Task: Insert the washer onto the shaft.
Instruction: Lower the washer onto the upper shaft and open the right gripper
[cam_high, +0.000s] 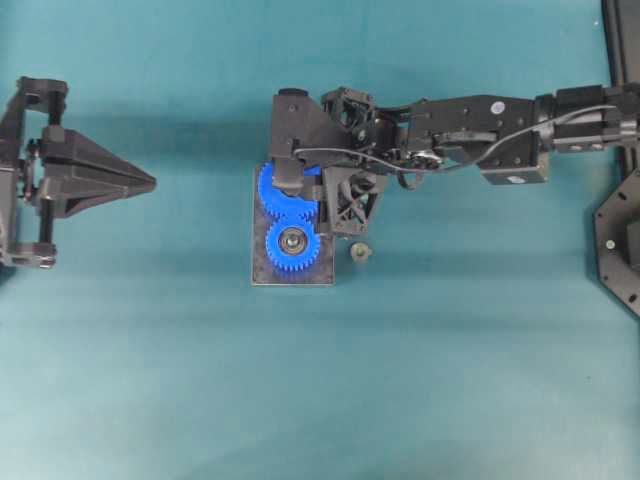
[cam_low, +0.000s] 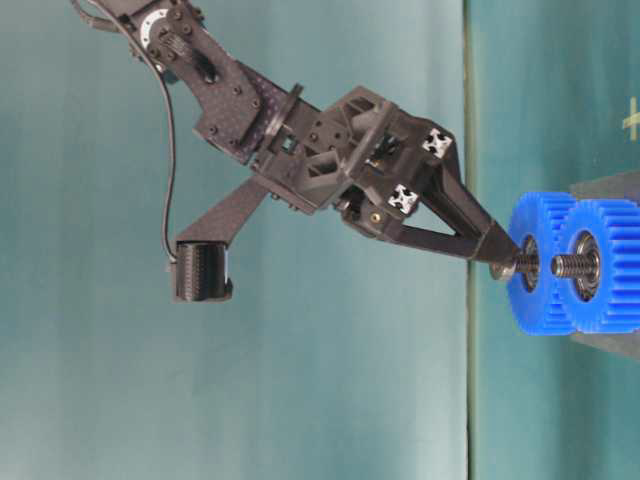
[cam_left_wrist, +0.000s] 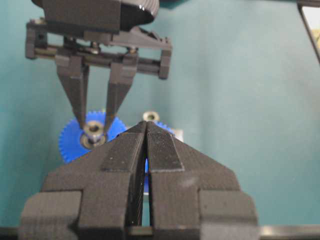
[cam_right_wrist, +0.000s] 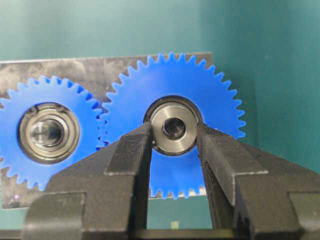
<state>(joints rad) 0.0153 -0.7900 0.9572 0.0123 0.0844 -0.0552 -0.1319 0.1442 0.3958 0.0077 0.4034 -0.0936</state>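
Right gripper hung over the blue gears on their plate overhead, a small nut beside it. At table level it pinched the washer at the shaft. Left gripper sat closed, well apart.

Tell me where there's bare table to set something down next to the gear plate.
Free: the teal mat between the shut left gripper and the gear plate, and the wide stretch below the plate in the overhead view. Crowded: over the blue gears, where the right gripper holds the washer, and beside the small part.
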